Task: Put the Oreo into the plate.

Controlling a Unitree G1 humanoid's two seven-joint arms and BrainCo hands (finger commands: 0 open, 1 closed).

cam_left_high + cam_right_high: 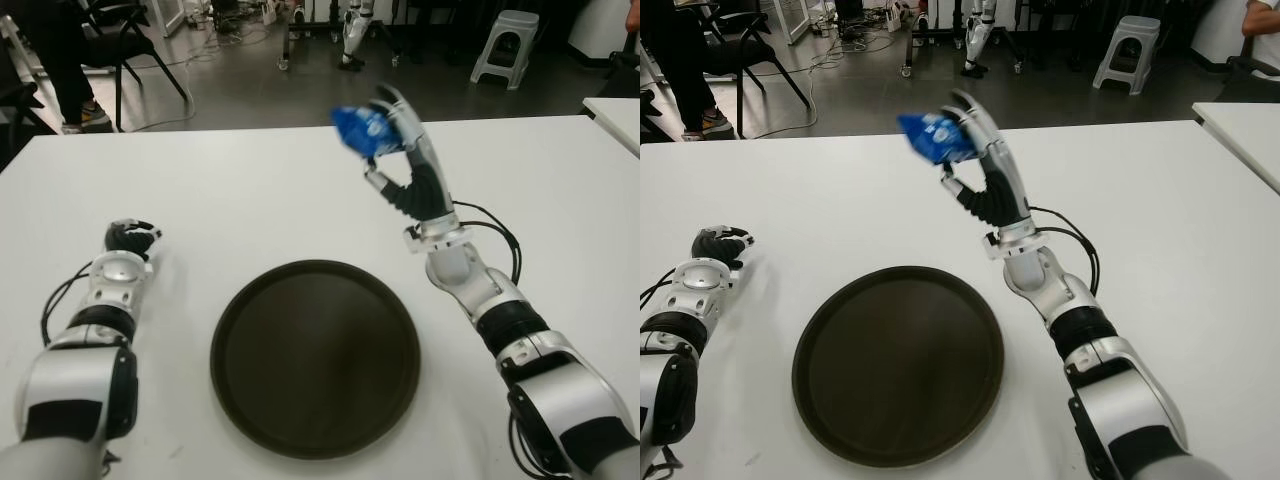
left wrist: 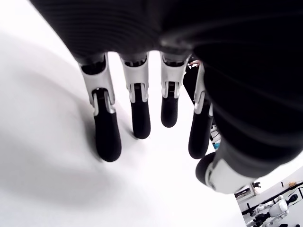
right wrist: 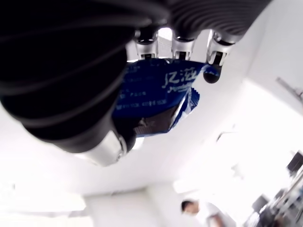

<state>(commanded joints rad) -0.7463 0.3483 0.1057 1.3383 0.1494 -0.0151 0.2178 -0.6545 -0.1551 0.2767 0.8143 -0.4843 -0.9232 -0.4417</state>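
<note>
A blue Oreo packet point(image 1: 362, 130) is held up in the air by my right hand point(image 1: 392, 140), whose fingers are curled round it; the right wrist view shows the Oreo packet point(image 3: 156, 97) pinched between fingers and thumb. The hand is raised above the far middle of the white table point(image 1: 250, 190), beyond the far right rim of the dark round plate point(image 1: 316, 355). The plate lies flat at the near middle and holds nothing. My left hand point(image 1: 130, 238) shows at the left of the plate, fingers relaxed and spread over the table, holding nothing.
The table's far edge runs just behind the raised hand. Beyond it are chairs point(image 1: 120, 40), a grey stool point(image 1: 508, 45) and a person's legs point(image 1: 60, 60). A second white table's corner point(image 1: 615, 115) shows at the right.
</note>
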